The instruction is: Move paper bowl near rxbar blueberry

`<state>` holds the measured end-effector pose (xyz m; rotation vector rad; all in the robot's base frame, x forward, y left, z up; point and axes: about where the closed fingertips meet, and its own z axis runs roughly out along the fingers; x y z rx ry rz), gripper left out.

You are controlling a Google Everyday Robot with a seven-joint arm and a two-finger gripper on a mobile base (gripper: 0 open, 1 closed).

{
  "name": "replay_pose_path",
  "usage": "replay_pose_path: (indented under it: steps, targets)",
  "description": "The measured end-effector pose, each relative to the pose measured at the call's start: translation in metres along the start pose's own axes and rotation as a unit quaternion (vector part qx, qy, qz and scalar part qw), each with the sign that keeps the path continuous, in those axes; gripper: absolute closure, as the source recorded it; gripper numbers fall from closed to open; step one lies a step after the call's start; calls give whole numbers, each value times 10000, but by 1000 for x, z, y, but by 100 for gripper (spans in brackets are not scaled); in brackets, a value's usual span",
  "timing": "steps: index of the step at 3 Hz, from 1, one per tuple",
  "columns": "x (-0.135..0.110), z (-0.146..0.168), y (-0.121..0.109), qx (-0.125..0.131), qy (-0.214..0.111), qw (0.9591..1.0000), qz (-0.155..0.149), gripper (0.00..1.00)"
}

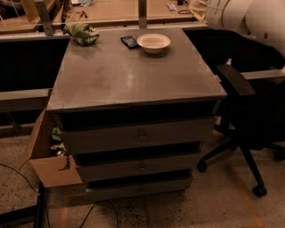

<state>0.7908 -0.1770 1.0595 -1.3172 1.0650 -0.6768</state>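
Note:
The cream-white paper bowl (pixel 153 42) stands upright at the far edge of the grey cabinet top (pixel 133 75). The dark rxbar blueberry (pixel 130 42) lies flat just to its left, nearly touching the bowl's rim. Only a white section of my arm (pixel 249 18) shows at the top right corner. The gripper is mostly out of view.
A green-and-white snack bag (pixel 81 34) lies at the cabinet's far left corner. A black office chair (pixel 249 120) stands right of the cabinet. An open cardboard box (pixel 49 156) sits on the floor at its left. A wooden bench (pixel 116 11) runs behind.

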Motion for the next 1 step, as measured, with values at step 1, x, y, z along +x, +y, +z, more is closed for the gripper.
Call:
replay_pose_path:
  steps: [1]
  targets:
    - [4,-7,11,99,144,9998,-9,84]
